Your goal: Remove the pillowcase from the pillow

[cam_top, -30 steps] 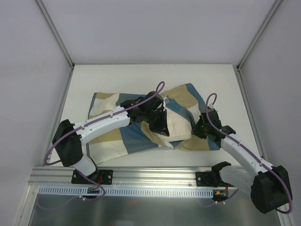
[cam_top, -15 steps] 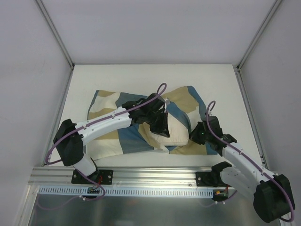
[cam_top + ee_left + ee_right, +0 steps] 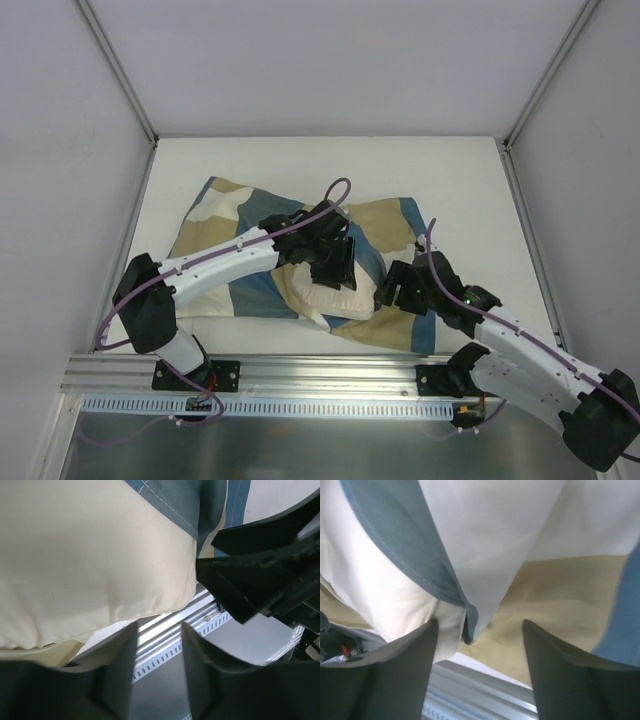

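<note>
Near front edge: pillow [image 3: 312,296] squashy, light; pillowcase [image 3: 240,215] limp, so I'd pinch its open hem. L gripper [image 3: 336,278], R gripper [image 3: 392,290] both parted, empty.

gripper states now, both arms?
Left gripper: open, nothing between the jaws.
Right gripper: open; a pillowcase fold sits loose between the jaws.

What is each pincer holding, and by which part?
Nothing. The left pincer is open beside the pillow; the right pincer is open around the pillowcase, not clamping.
</note>
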Motion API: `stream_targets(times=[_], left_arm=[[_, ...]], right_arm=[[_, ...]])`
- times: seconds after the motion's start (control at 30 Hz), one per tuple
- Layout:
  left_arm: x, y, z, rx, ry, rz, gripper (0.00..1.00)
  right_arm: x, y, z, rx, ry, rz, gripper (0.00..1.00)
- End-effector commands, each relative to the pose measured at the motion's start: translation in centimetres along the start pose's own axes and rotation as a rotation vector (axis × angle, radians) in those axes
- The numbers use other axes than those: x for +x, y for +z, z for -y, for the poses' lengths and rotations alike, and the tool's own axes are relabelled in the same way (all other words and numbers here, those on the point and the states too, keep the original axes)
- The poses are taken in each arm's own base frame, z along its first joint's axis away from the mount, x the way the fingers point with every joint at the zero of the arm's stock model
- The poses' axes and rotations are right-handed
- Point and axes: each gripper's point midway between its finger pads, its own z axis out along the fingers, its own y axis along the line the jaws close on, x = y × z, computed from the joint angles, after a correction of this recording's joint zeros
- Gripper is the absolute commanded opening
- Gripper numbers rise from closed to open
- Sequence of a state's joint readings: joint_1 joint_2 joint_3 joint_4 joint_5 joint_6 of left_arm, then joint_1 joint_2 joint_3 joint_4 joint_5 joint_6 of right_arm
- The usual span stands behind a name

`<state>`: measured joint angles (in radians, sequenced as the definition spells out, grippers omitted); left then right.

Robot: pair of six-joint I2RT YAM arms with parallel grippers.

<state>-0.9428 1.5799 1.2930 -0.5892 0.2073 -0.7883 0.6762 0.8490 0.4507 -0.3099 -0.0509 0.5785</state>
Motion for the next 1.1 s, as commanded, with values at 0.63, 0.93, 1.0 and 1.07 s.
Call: stream_targets(times=[0.63,0.93,1.0,1.07], left_arm=[[-0.4,1.2,-1.1,-0.091,-0.006,0.007,0.82],[-1.2,2.1,-0.7,-0.130,0.023,0.017,0.82],[-1.6,2.1,-0.2,-0.127,0.039,0.015,0.83],[-2.3,1.9,-0.1,-0.149,0.075,0.025,0.86]], right_arm=[[-10.8,0.7,-3.1,0.122,-0.175,0.175,0.66],[-12.9,1.0,-1.7,0.097,-0.040,0.210,0.01],[-12.5,0.4,-2.1,0.038,-0.024,0.214,0.01],[-12.4,-0.1,-2.5,-0.007,-0.006,0.240,0.01]])
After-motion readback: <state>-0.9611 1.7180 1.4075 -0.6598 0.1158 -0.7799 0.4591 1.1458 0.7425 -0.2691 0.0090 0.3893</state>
